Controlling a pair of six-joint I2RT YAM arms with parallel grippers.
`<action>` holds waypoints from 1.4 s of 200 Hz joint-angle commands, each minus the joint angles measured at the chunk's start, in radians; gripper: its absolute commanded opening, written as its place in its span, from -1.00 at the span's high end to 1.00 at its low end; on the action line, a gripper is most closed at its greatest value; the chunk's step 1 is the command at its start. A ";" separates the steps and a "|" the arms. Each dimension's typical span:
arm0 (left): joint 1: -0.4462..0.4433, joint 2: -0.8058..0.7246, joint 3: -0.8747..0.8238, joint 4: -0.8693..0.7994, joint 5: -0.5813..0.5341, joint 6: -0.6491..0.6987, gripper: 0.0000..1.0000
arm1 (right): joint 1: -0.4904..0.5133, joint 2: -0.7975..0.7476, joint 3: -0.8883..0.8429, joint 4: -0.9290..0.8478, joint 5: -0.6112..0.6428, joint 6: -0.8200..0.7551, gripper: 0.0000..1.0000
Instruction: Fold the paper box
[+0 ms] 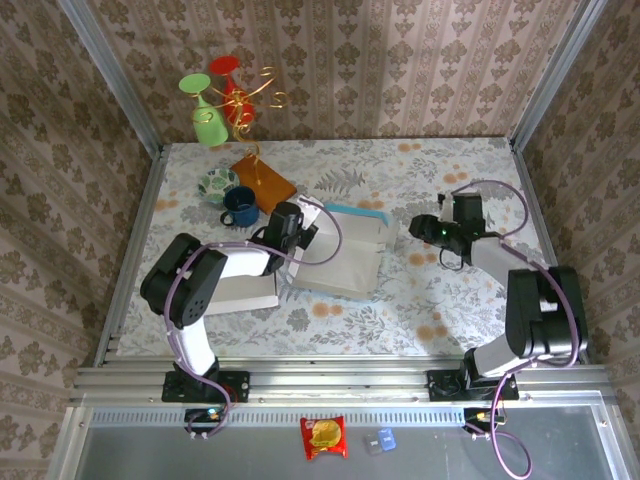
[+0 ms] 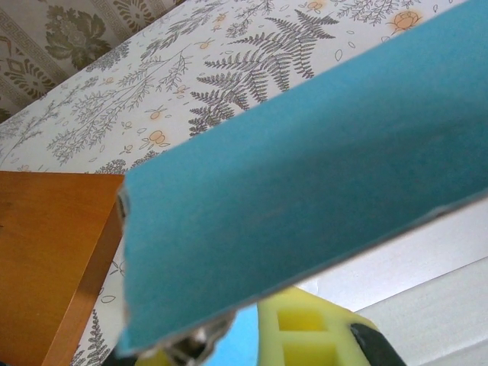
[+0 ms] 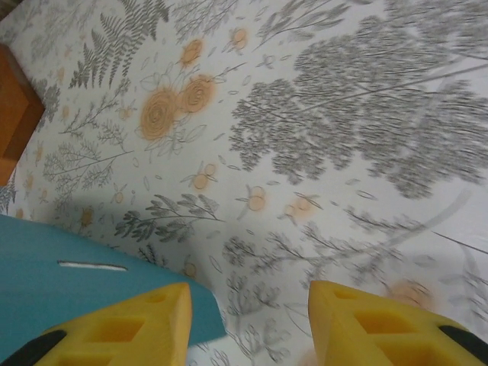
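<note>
The paper box [image 1: 345, 250] lies partly folded at mid-table, white inside with a teal outer face. My left gripper [image 1: 300, 226] sits at its left back corner. In the left wrist view a raised teal flap [image 2: 305, 152] crosses the frame, with the left gripper [image 2: 236, 339] shut on its lower edge; one yellow finger [image 2: 305, 328] shows beneath it. My right gripper [image 1: 420, 228] hovers just right of the box, open. In the right wrist view the right gripper [image 3: 252, 324] holds nothing, and a teal flap corner [image 3: 69, 293] with a slot lies beside its left finger [image 3: 137, 328].
An orange wooden board [image 1: 263, 180] lies behind the box, with a blue mug [image 1: 240, 205] and a patterned bowl [image 1: 217, 183] beside it. Green and red goblets [image 1: 208, 110] on a gold wire stand are at the back left. A white sheet [image 1: 245, 290] lies under the left arm.
</note>
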 commanded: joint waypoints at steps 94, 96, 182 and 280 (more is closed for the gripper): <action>-0.005 0.040 0.031 -0.085 0.006 0.008 1.00 | 0.145 -0.075 -0.025 -0.012 -0.002 -0.151 0.19; -0.005 0.040 0.032 -0.086 0.005 0.008 1.00 | 0.146 -0.079 -0.028 -0.017 0.004 -0.151 0.19; -0.016 0.044 0.029 -0.086 0.003 0.015 1.00 | 0.138 -0.191 -0.129 0.004 0.009 -0.079 0.17; -0.027 0.047 0.027 -0.079 0.003 0.031 1.00 | 0.169 -0.082 -0.014 -0.017 -0.042 -0.205 0.12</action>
